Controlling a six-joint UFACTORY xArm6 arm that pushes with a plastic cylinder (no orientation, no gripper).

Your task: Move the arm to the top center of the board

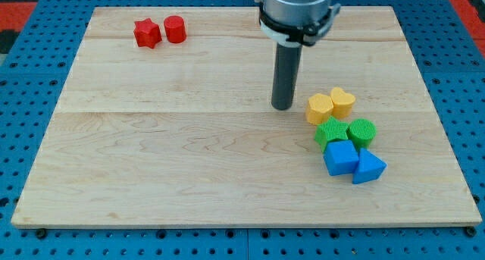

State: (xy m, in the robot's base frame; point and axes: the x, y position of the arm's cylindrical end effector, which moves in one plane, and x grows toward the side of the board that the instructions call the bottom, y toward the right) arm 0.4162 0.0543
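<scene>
My tip (283,106) rests on the wooden board (174,146) a little right of its centre. It stands just left of the yellow hexagon block (319,108), apart from it. A yellow heart block (342,101) sits beside the hexagon. Below them lie a green star block (331,130) and a green round block (361,131), then a blue cube (340,158) and a blue triangular block (368,167). A red star block (147,33) and a red round block (175,29) sit at the view's top left. The grey arm above the rod rises out of the view's top.
The board lies on a blue pegboard surface (30,101) that shows around its edges. The yellow, green and blue blocks form a tight cluster on the view's right.
</scene>
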